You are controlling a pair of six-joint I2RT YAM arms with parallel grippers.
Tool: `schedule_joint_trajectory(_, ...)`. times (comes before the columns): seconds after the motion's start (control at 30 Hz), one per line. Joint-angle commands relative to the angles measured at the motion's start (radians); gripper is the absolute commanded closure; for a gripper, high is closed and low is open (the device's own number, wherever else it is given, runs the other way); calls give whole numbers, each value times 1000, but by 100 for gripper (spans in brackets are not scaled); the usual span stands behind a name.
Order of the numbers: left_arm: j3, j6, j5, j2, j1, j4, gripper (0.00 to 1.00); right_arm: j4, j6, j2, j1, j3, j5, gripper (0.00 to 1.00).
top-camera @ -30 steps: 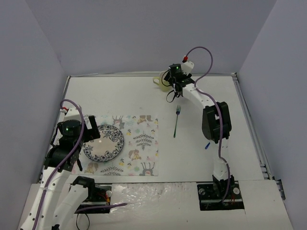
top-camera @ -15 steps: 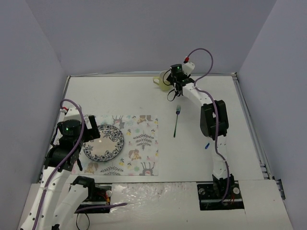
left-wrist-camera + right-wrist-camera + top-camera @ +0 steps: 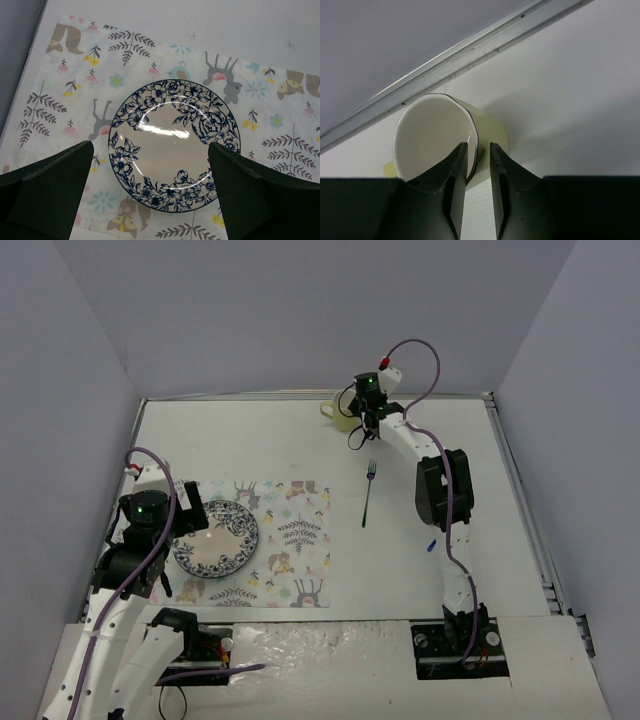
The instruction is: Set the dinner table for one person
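While you look down from the top camera, the large white matte counter (image 3: 250, 440) fills the floor of the grey-walled booth. A floral-printed cloth placemat (image 3: 295, 540) lies toward its near-left corner. The round blue-and-white patterned plate (image 3: 215, 538) sits on the left part of that mat, which reads as the centre of the one place setting. A slim metal fork (image 3: 367, 492) lies on bare counter to the right of the mat, well apart from it, so I judge it is not yet placed. The pale yellow ceramic mug (image 3: 333, 410) stands at the far edge, and your right gripper (image 3: 352, 416) reaches to it. Your left gripper (image 3: 185, 515) hangs above the plate's left side.

From the left wrist, the left gripper (image 3: 150, 145) is spread wide, its dark fingers (image 3: 50, 195) flanking the plate (image 3: 174, 150) from above and holding nothing.

From the right wrist, the right gripper (image 3: 478, 147) straddles the wall of the mug (image 3: 430, 135), one finger inside the bowl and one outside. That hold suits lifting an upright cup by its rim. The gap is narrow, but you cannot tell whether it grips the wall. The mug stands just beside the thin metal edging (image 3: 470, 50).
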Motion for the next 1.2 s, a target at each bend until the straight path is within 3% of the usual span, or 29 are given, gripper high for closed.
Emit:
schedule_joint_trajectory(0.0, 9, 10, -16, 3, 6, 48, 3, 26, -36, 2, -9, 53, -24, 84)
schedule_joint_trajectory(0.17, 9, 10, -14, 3, 6, 48, 3, 25, -62, -7, -15, 43, -61, 100)
schedule_joint_trajectory(0.43, 9, 12, -16, 3, 6, 46, 3, 22, -210, -120, -18, -49, -166, 100)
schedule_joint_trajectory(0.67, 9, 12, -15, 4, 7, 48, 3, 16, -451, -296, -23, -195, -295, 100)
schedule_joint_trajectory(0.97, 7, 10, -13, 3, 13, 48, 3, 4, -772, -494, -32, -331, -579, 100)
schedule_joint_trajectory(1.17, 7, 12, -10, 4, 15, 48, 3, -135, -1019, -512, -24, -313, -840, 100)
